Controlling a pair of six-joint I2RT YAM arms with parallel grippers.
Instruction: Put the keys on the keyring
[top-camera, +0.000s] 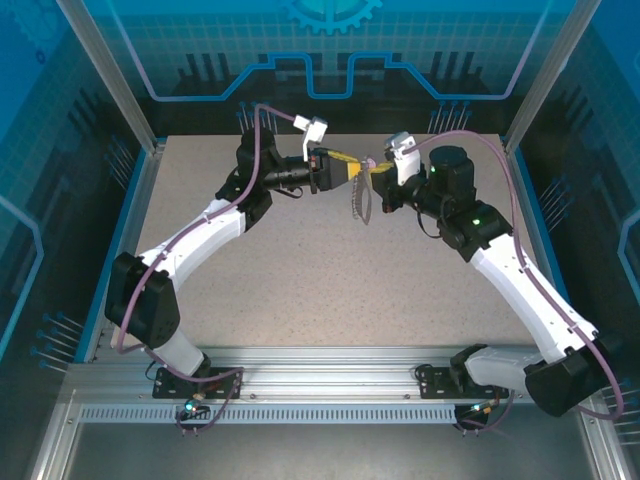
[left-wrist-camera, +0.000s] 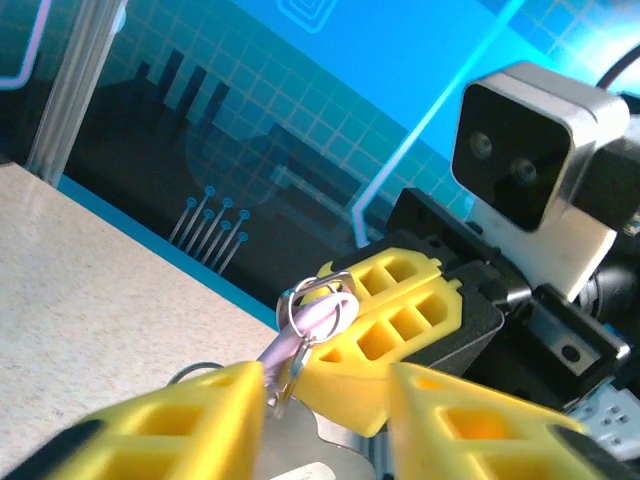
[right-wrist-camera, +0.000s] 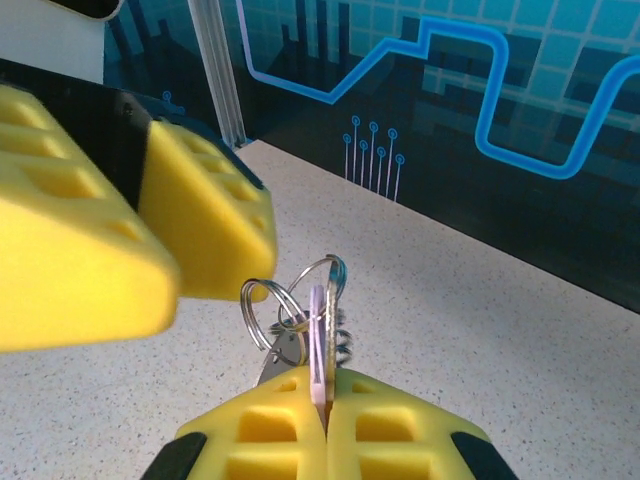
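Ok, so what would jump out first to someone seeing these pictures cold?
The yellow-fingered left gripper and right gripper meet nose to nose in mid-air over the far middle of the table. The right one pinches a lilac key with silver rings at its head; the left stands open. A chain dangles below them.

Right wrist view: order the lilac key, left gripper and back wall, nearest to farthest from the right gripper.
1. lilac key, pinched by the right gripper.
2. left gripper, up-left, just past the key.
3. back wall, far behind.
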